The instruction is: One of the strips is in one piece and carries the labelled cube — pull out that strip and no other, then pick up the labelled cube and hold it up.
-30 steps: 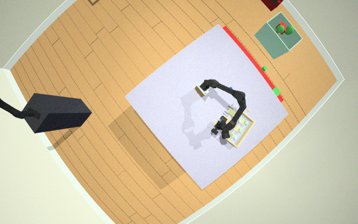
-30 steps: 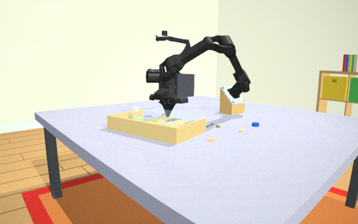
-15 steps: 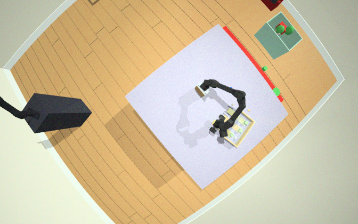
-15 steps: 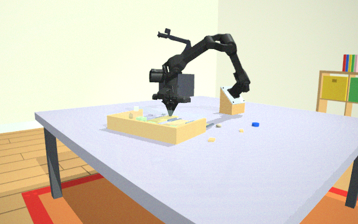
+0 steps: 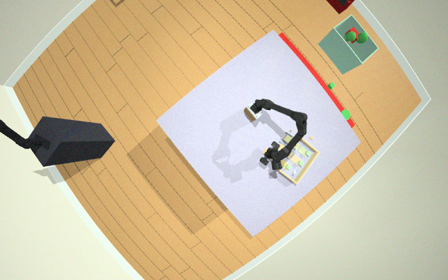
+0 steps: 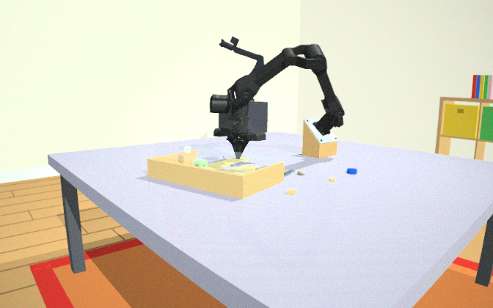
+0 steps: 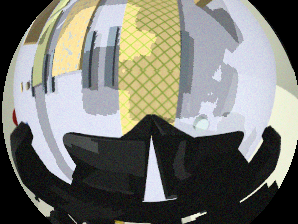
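My fingers (image 6: 239, 155) are pinched shut on nothing, tips down on the hatched strip (image 7: 154, 50). It runs lengthwise straight ahead of me in the tray (image 6: 202, 178), so I'd guess dragging back along that axis.

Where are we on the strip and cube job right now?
Done: nothing clearly finished. In hand: the gripper, shut, its tip down on the yellow strip in the tray, seemingly to drag it. Left: pull the strip out, then lift the labelled cube, which I can't pick out.

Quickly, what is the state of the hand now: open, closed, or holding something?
Hand: closed, holding nothing, its tips pointing down onto a yellow strip in the tray.
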`<state>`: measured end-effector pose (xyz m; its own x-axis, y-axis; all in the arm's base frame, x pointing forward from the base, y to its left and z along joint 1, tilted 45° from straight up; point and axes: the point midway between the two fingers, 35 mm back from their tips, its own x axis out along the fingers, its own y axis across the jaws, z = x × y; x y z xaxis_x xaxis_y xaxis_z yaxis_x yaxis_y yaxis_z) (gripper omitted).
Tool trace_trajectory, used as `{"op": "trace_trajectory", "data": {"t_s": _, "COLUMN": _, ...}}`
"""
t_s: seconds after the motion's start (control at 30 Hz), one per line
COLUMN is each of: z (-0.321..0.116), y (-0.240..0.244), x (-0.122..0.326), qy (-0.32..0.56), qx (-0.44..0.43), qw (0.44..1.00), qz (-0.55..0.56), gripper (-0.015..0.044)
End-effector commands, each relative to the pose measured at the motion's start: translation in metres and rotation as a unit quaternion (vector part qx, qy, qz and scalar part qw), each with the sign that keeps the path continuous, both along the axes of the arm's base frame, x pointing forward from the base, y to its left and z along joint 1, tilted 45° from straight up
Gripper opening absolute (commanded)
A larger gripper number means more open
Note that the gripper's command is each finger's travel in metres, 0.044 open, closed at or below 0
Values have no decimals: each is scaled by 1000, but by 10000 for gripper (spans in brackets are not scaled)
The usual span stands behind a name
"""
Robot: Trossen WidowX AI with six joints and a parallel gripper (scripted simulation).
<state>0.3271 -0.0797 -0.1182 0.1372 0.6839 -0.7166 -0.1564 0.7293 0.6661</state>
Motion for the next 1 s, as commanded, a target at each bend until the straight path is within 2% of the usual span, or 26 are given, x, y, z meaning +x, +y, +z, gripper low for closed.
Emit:
{"op": "trace_trajectory", "data": {"t_s": 0.0, "z": -7, "y": 5, "x": -13, "qy": 14, "qx": 1, "qw": 1000, "qz": 7, "gripper": 0}}
{"op": "trace_trajectory", "data": {"t_s": 0.97, "z": -15, "y": 3, "x": -57, "qy": 15, "qx": 0, "qw": 1000, "qz": 7, "gripper": 0}}
